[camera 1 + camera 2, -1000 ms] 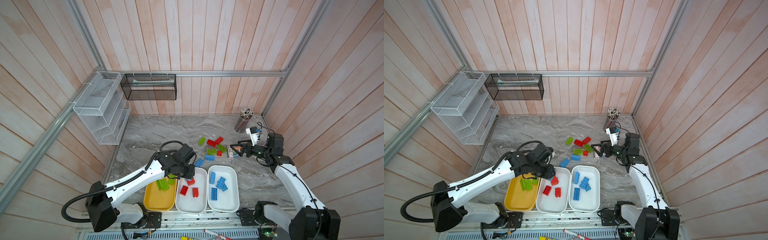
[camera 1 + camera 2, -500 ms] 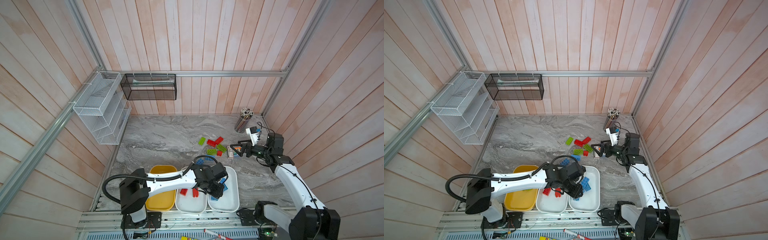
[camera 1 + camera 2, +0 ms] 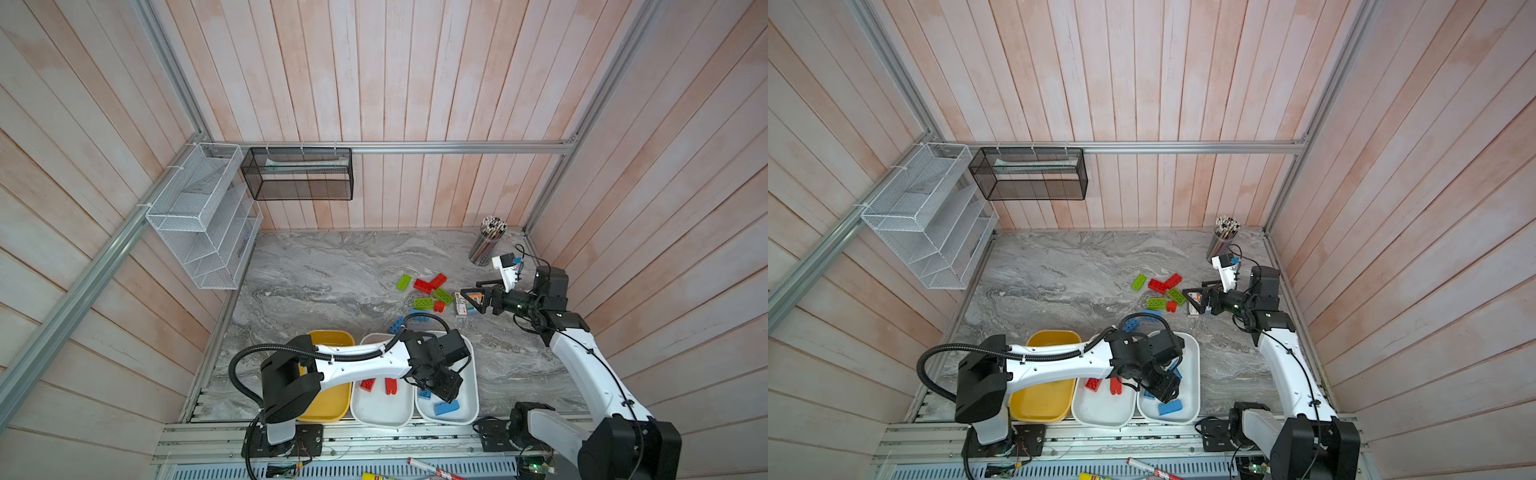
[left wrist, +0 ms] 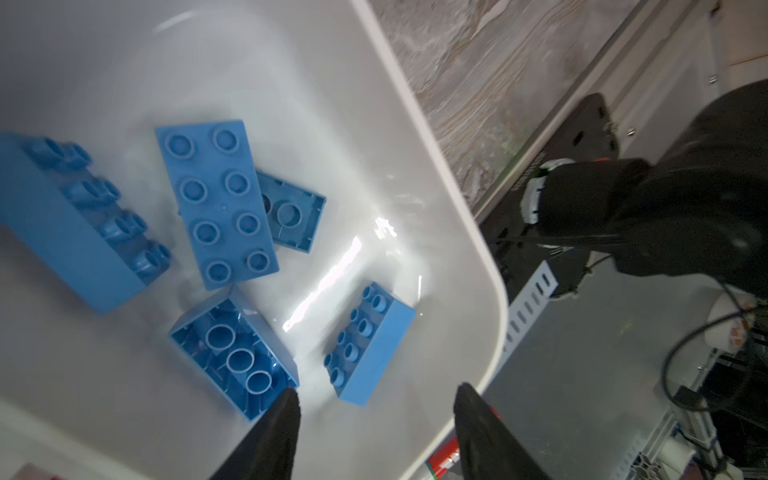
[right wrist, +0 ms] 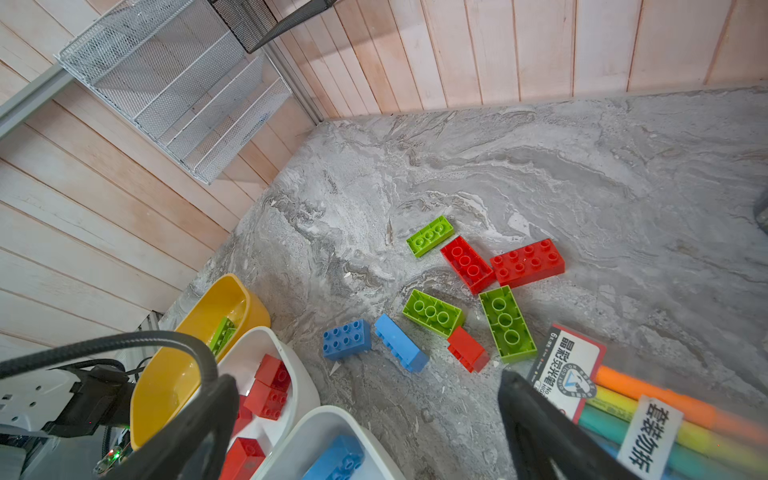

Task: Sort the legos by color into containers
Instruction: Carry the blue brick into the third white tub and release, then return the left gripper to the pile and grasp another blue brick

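Five blue bricks (image 4: 216,203) lie in the white tray (image 4: 291,62) — left gripper (image 4: 376,390) hangs parted and empty above; right gripper (image 5: 365,378) gapes wide.

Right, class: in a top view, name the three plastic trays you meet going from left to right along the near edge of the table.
Going across: yellow rounded plastic tray → white plastic tray holding red studded bricks → second white plastic tray holding blue studded bricks.
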Robot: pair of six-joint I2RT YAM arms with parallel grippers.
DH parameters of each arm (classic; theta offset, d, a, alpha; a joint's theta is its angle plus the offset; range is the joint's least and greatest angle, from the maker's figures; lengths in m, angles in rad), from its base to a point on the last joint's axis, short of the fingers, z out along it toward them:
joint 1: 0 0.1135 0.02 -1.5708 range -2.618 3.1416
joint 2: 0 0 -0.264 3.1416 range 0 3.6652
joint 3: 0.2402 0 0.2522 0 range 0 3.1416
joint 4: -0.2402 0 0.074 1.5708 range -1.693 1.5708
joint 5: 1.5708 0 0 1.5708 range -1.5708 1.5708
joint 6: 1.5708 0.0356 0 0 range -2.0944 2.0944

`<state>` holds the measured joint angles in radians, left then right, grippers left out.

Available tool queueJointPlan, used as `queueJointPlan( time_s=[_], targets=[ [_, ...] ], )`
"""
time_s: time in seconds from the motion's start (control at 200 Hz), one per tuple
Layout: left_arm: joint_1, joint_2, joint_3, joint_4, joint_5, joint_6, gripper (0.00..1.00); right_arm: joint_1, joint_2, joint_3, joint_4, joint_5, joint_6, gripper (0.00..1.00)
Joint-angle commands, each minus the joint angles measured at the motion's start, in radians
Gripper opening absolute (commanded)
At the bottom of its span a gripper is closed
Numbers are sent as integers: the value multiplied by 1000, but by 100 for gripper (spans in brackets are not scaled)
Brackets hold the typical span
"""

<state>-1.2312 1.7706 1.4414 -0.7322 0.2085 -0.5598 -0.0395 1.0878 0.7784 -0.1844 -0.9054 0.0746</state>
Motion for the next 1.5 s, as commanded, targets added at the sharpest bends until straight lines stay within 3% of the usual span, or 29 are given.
queueJointPlan(
  time_s=[0.0, 0.28, 0.495, 0.59, 0.93, 1.18, 1.49],
  targets=[
    [80, -83, 40, -76, -50, 90, 62, 6, -19, -5, -15, 0, -13, 98],
    [364, -12, 73, -153, -164, 282, 62, 6, -22, 0, -7, -2, -2, 98],
    [448, 91, 83, -74, -142, 455, 62, 5, -14, -8, 4, 1, 1, 98],
    [484, 163, 110, -65, -138, 477, 62, 5, -7, -7, 10, 0, 4, 98],
    [492, 331, 153, -31, -131, 561, 61, 3, 9, -7, 3, 7, -10, 98],
    [490, 358, 141, -5, -104, 571, 60, 1, 24, -8, 11, 7, -9, 98],
    [490, 376, 152, -51, -179, 588, 44, -1, 26, -8, 8, 7, -12, 98]
  ],
)
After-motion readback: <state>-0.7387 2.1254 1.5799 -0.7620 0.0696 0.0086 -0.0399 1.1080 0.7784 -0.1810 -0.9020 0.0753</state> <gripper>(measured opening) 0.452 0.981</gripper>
